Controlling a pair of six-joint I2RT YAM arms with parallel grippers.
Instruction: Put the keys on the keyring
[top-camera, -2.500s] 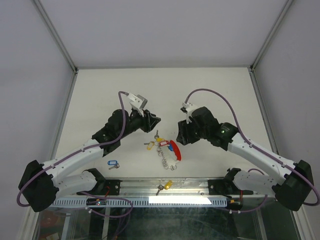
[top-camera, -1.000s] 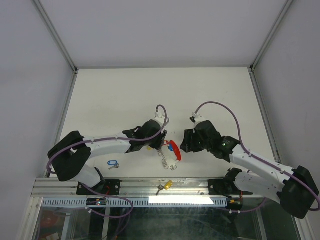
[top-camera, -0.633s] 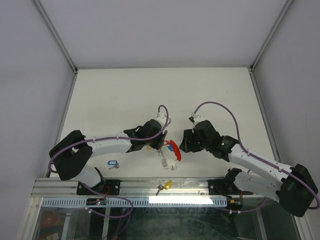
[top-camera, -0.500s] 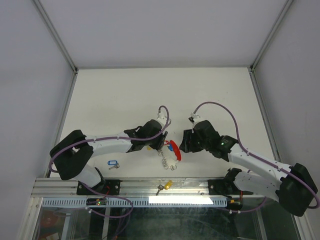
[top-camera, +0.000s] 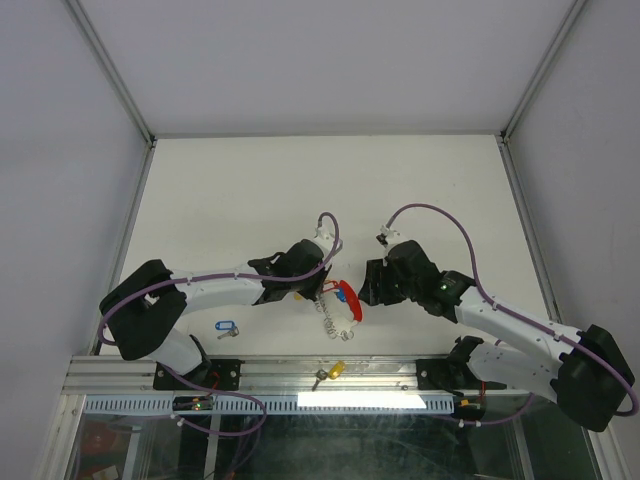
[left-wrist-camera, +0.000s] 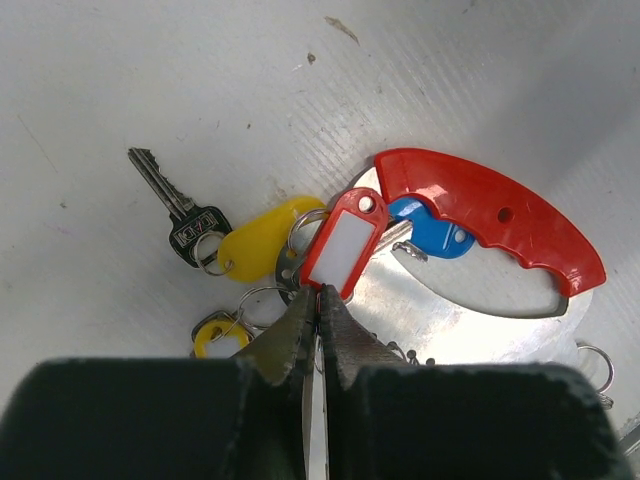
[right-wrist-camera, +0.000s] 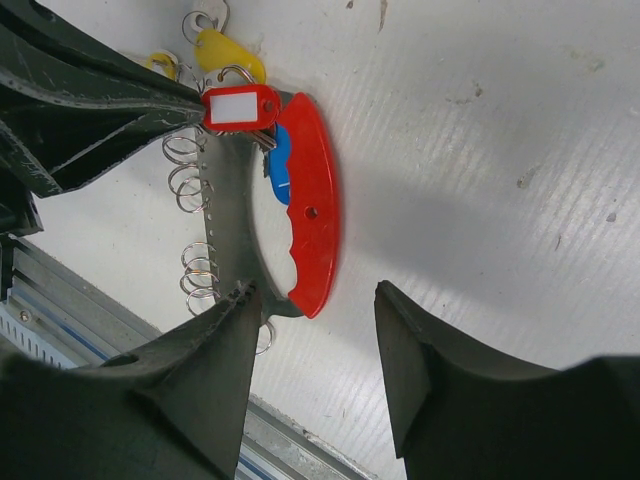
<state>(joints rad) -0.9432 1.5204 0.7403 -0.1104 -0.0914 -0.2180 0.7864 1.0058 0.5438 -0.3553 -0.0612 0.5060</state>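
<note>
The keyring, a curved red band (left-wrist-camera: 490, 215) on a metal plate with silver rings (right-wrist-camera: 190, 170), lies on the table (top-camera: 250, 190); it also shows in the top view (top-camera: 348, 300). My left gripper (left-wrist-camera: 320, 295) is shut, pinching the end of the red-tagged key (left-wrist-camera: 345, 240), which rests against the keyring next to a blue tag (left-wrist-camera: 432, 232). A yellow-tagged key (left-wrist-camera: 258, 240) and another yellow tag (left-wrist-camera: 220, 335) lie beside it. My right gripper (right-wrist-camera: 315, 292) is open, low over the band's (right-wrist-camera: 312, 200) near end, touching nothing.
A blue-tagged key (top-camera: 224, 327) lies alone at the front left of the table. A yellow-tagged key (top-camera: 332, 372) sits on the metal rail (top-camera: 420, 375) at the front edge. White walls enclose the table.
Both arms have come down from above to the keyring. The left gripper has closed on the red tag. Over the last second the right gripper barely moved.
</note>
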